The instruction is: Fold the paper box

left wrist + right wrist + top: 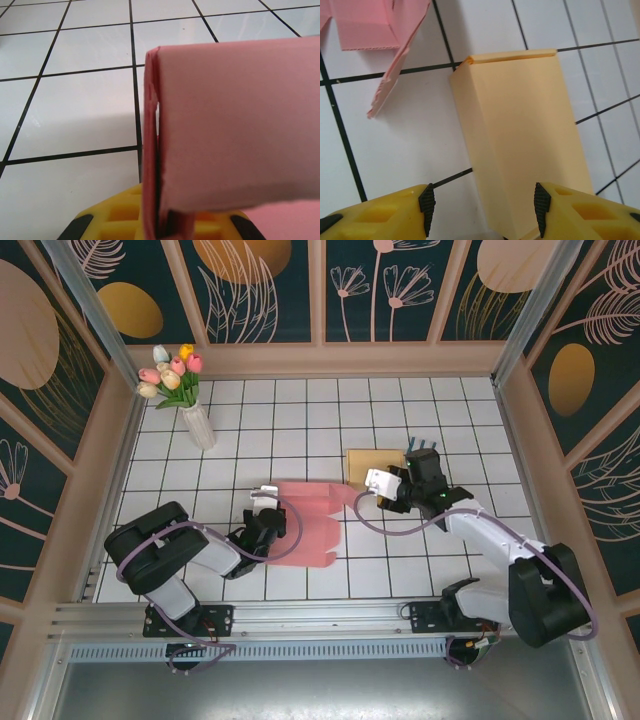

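No text, label, brand, number or sign can be read on anything here.

The left hand (pixel 165 227) is pinched closed; the right hand (pixel 482 202) hangs partly spread.

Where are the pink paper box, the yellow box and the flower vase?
pink paper box (pixel 312 530), top view, middle of its flat panel
yellow box (pixel 525 135), right wrist view, centre of its top face
vase (pixel 200 428), top view, its white body

One flattened pink paper box (pixel 305 525), one folded tan paper box (pixel 372 465), one white vase (pixel 199 426), one bunch of mixed-colour tulips (pixel 170 370), one tiled counter (pixel 300 410), two pincers, the left pincer (pixel 263 502) and the right pincer (pixel 385 487)
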